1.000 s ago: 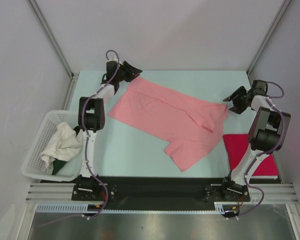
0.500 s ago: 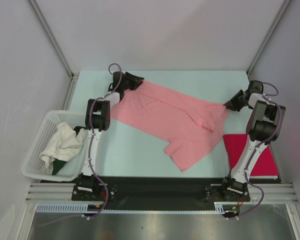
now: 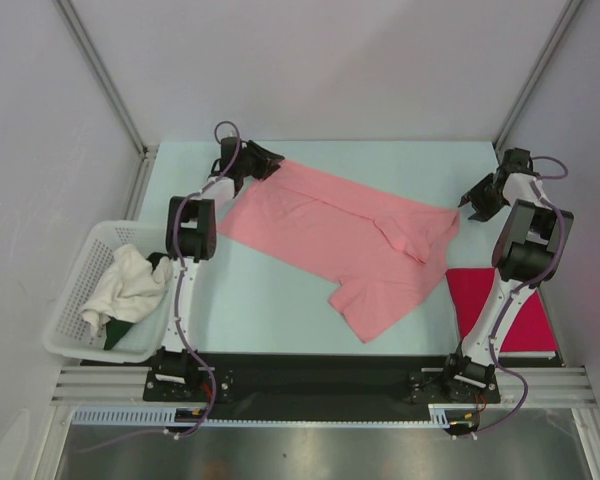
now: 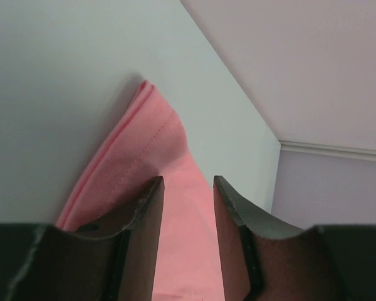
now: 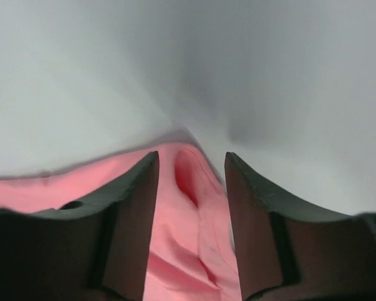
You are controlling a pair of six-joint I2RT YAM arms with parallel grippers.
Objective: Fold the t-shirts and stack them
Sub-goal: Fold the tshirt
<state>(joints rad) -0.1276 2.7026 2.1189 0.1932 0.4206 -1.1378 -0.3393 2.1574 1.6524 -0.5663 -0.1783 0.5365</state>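
Both arms are stretched way out toward the far end. My left arm (image 3: 185, 225) runs up the left side, and the left gripper (image 4: 188, 188) sits low, pointing right, its 2 fingers parted with a clear gap. My right arm (image 3: 525, 245) mirrors it, with the right gripper (image 5: 189, 163) pointing left, its 2 fingers apart too.

This is a robotics lab test cell. A left arm (image 3: 185, 240) and a right arm (image 3: 525, 255) stand bolted to a metal rail (image 3: 320, 385) at the near edge of a pale table (image 3: 270, 300). Plain white walls (image 3: 320, 60) and aluminium frame posts (image 3: 102, 75) enclose it.
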